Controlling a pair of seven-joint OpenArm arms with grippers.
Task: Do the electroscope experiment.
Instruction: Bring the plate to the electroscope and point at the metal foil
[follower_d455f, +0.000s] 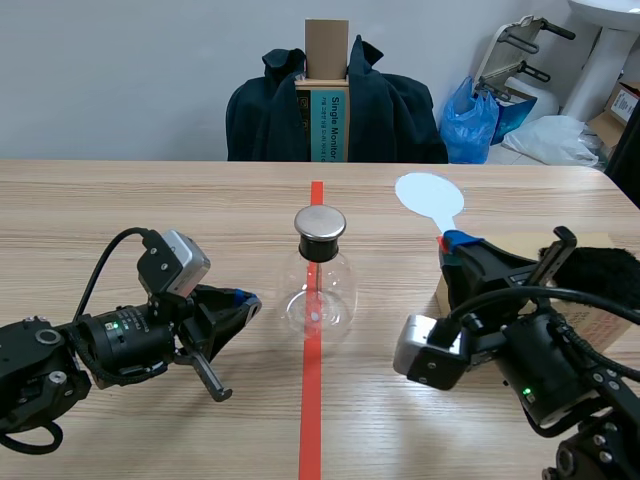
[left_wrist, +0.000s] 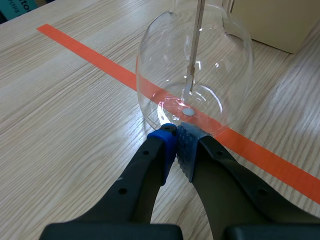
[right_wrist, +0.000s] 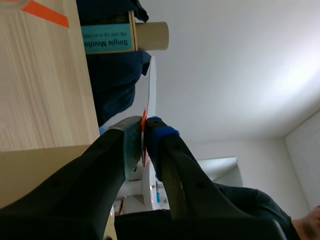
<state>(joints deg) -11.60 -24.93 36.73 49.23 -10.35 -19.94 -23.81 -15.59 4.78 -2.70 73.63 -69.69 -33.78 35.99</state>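
The electroscope, a clear glass flask (follower_d455f: 318, 292) with a round metal cap (follower_d455f: 320, 226) and a rod hanging inside, stands on the red tape line at mid-table. My left gripper (follower_d455f: 243, 302) lies low on the table just left of it, shut on nothing; in the left wrist view its tips (left_wrist: 177, 136) meet right at the base of the flask (left_wrist: 195, 75). My right gripper (follower_d455f: 455, 243) is raised at the right, shut on the handle of a white oval paddle (follower_d455f: 428, 194), which stands upright above it. The right wrist view shows the paddle (right_wrist: 151, 85) edge-on between the fingers.
A cardboard box (follower_d455f: 600, 318) sits at the table's right with a black furry cloth (follower_d455f: 603, 264) on it, behind my right arm. Across the table, a chair draped with a dark jacket (follower_d455f: 390, 110) holds a boxed item. The box's corner (left_wrist: 280, 25) lies beyond the flask.
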